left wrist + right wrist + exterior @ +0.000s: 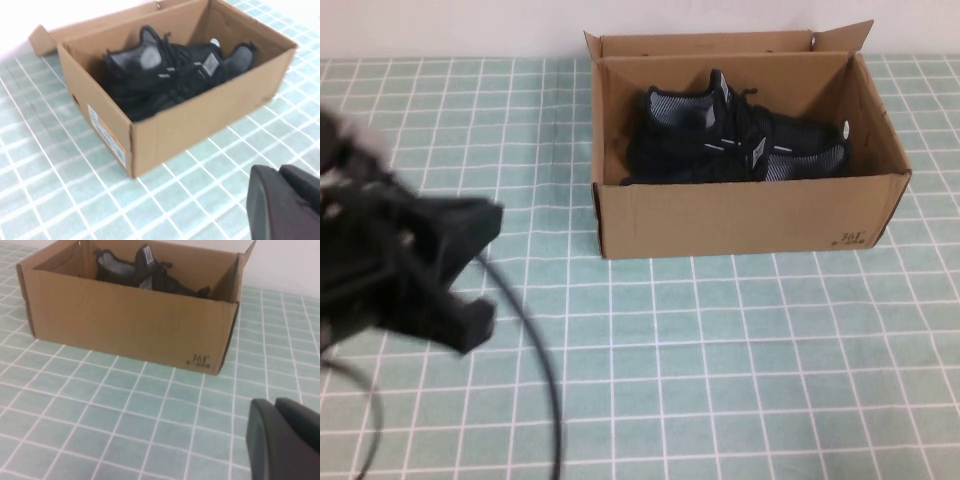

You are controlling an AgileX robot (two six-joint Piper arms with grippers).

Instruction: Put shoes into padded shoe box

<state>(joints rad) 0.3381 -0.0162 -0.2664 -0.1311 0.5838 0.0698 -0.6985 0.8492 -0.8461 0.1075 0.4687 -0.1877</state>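
At the far left of the high view the left gripper [470,270] hangs above the green checked tablecloth [720,380], well apart from the box, a blurred black mass with a dark cable [535,350] looping down beneath it. Its two fingers seem to stand apart, one tip near the upper right of the mass and one lower down, with nothing between them — though the blur makes that reading a little uncertain. In the left wrist view both dark fingers show at the corner, over bare cloth. Further right, toward the back of the table, stands the padded shoe box [750,215], brown corrugated cardboard, open at the top with its flaps raised against the white wall [450,25]. A small dark print sits at the front right corner of its near side, and a white and orange label [106,135] is stuck on its left end wall. Inside lie the shoes [730,140], both black knit sneakers, side by side with grey lining showing at the collars and laces on top. The right gripper [285,440] does not show in the high view — its wrist camera catches both dark fingers over the cloth, near the box's printed corner, and it is closed.
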